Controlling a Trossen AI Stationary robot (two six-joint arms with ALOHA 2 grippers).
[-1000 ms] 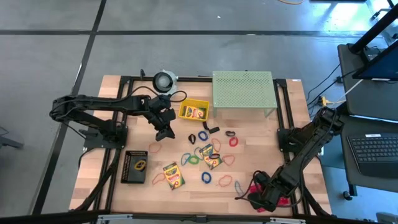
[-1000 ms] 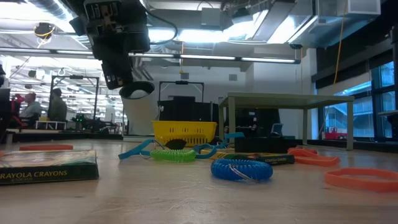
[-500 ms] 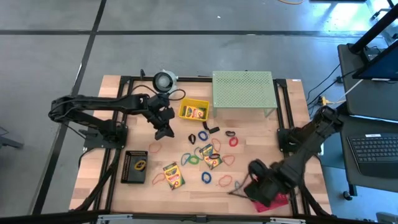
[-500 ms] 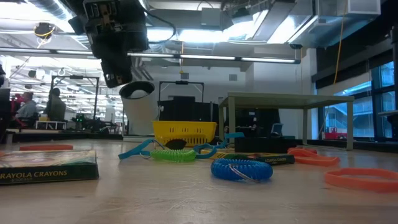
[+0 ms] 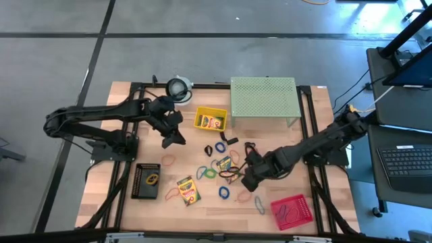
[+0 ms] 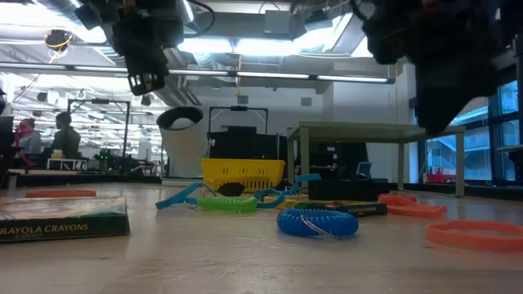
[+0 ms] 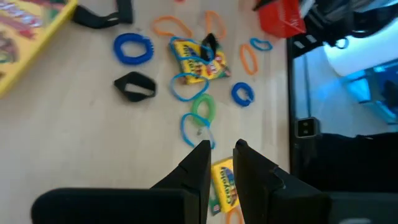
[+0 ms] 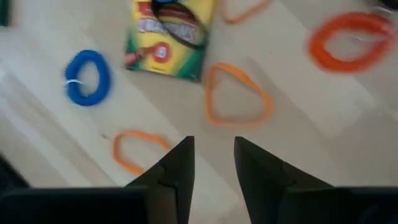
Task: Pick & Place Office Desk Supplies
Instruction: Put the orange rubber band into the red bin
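Several crayon boxes show in the high view: one in the yellow bin (image 5: 210, 121), one (image 5: 228, 169) mid-table, one (image 5: 188, 190) nearer. Rubber-band loops and black clips (image 5: 221, 147) lie flat around them. My right gripper (image 5: 244, 181) hovers open, with a narrow gap, above an orange loop (image 8: 238, 93) beside the middle crayon box (image 8: 169, 37). My left gripper (image 5: 173, 140), also narrowly open, hangs over bare wood left of the pile and holds nothing (image 7: 222, 152).
A red bin (image 5: 291, 210) sits at the near right corner and a black tray (image 5: 146, 180) at near left. The pale green perforated stand (image 5: 263, 98) and a round roll (image 5: 177, 88) stand along the far edge. Bare wood lies between the tray and the pile.
My right gripper has swung from above the red bin at the near right corner toward the table's middle, and now stands over the loops. The red bin has come into full sight. My left gripper has risen and drawn slightly toward the left and far edges.
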